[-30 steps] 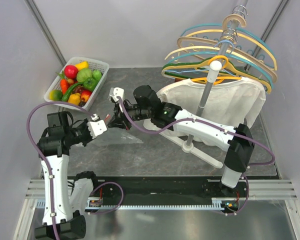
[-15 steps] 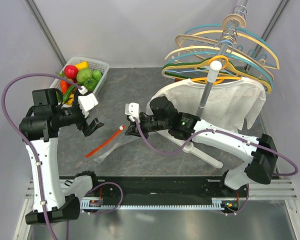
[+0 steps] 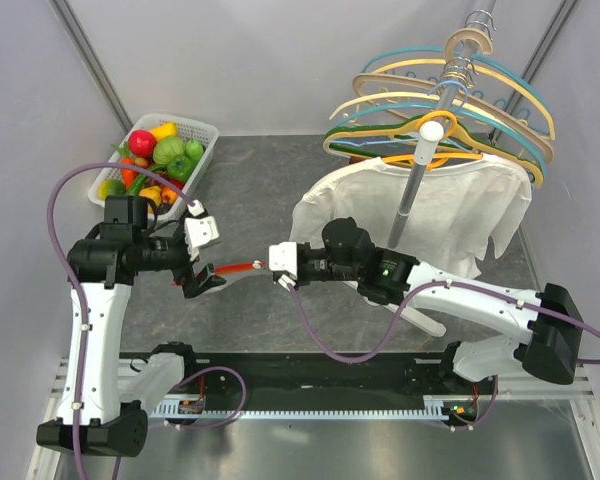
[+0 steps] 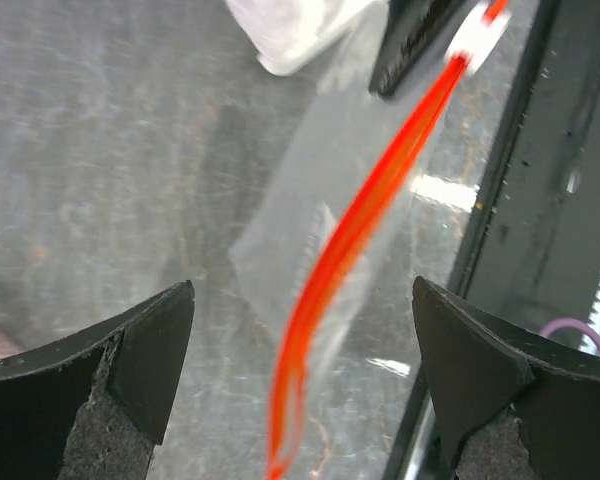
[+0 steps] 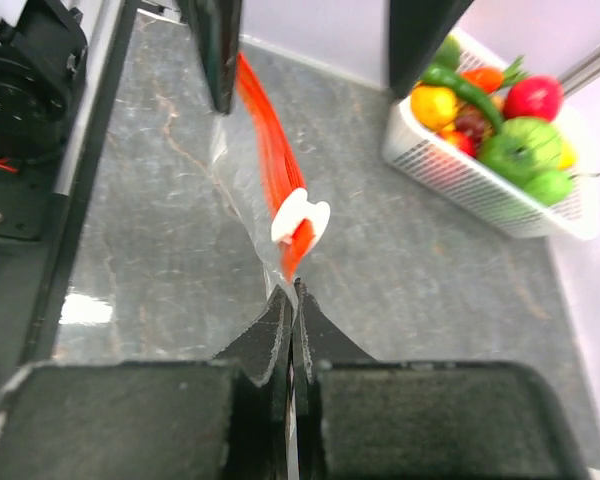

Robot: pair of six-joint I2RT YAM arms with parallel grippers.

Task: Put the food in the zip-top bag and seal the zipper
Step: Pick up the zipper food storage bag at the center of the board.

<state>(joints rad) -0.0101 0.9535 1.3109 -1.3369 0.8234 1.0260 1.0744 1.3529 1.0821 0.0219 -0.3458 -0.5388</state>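
Note:
The zip-top bag [image 4: 280,215] hangs clear and crinkly above the grey table, its red-orange zipper [image 3: 242,267] stretched level between my two grippers. My right gripper [image 5: 292,290] is shut on the bag's corner, just behind the white slider [image 5: 300,215] at the zipper's end. My left gripper [image 3: 205,258] stands open, with its fingers [image 4: 150,350] either side of the zipper [image 4: 345,250] and not touching it. The food [image 3: 160,155], glossy red, green, yellow and orange pieces, lies in the white basket [image 3: 205,135] at the far left.
A hanger rack [image 3: 450,100] with coloured hangers and a white garment [image 3: 430,205] stands at the right rear. A black rail [image 3: 320,375] runs along the near table edge, close beneath the bag.
My left gripper opened wide, swung out towards the basket, then came back to straddle the zipper. My right arm drew back to the right with the bag, lifting the zipper level.

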